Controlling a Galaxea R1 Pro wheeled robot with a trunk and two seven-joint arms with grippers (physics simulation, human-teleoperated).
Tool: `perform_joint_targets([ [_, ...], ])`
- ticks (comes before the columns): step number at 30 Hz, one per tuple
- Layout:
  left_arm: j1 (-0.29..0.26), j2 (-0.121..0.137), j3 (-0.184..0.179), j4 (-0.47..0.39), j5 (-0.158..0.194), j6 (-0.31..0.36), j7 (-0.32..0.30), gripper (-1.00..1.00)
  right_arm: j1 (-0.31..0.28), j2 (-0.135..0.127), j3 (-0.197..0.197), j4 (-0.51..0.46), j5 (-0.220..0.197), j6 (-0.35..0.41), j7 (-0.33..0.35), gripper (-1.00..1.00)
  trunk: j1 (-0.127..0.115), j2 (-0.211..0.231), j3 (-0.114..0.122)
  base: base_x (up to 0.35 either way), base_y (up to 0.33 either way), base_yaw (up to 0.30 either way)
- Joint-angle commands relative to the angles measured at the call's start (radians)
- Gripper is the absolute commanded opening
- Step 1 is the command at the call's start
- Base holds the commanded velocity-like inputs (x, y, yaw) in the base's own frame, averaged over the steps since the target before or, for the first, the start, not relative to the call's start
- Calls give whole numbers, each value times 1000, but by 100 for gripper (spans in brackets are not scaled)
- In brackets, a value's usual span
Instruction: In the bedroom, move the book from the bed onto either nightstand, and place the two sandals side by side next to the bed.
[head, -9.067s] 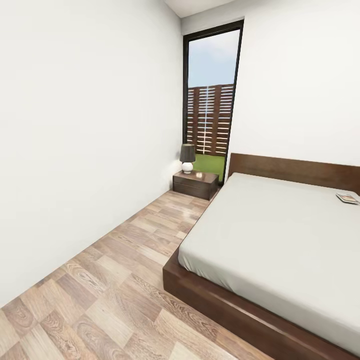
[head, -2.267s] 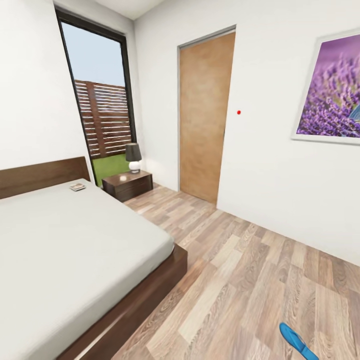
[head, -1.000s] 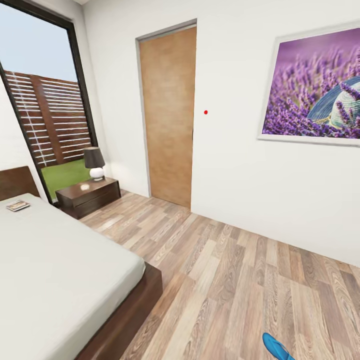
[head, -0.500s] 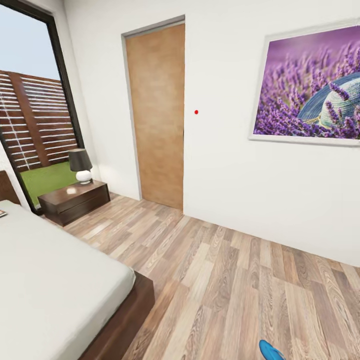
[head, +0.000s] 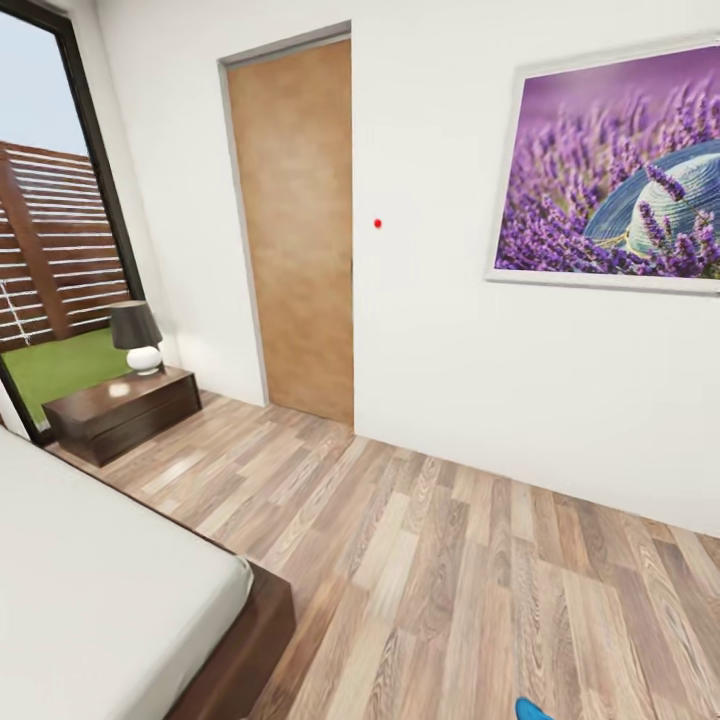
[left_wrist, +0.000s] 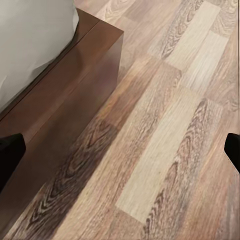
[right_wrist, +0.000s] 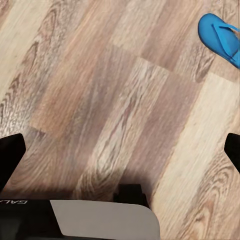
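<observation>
"GALA" lettering on robot body; blue sandal on floor

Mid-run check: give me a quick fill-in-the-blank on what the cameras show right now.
1. The lamp stands on the ____.
2. The sandal lying on the floor is coloured ____.
3. The framed picture shows purple flowers and a ____.
4. The wooden door is ____.

Missing words: nightstand; blue; hat; closed
</observation>
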Motion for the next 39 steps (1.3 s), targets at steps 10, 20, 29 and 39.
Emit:
perform_joint_targets([
  [10, 0, 0, 1, 0, 8, -2, 0, 100, -1, 0, 1, 1, -1, -3, -2, 100, 0, 0, -1, 141, 0, -192],
  [20, 0, 0, 1, 0, 9, -1, 1, 100, -1, -1, 1, 1, 1, -3, -2, 100, 0, 0, -1, 127, 0, -8],
  [29, 0, 0, 2, 0, 9, -1, 1, 100, -1, 0, 1, 1, 1, -4, -2, 100, 0, 0, -1, 301, 0, -123],
  [39, 0, 0, 2, 0, 9, -1, 1, 100, -1, -1, 1, 1, 2, -3, -5, 100, 0, 0, -1, 277, 0, -105],
])
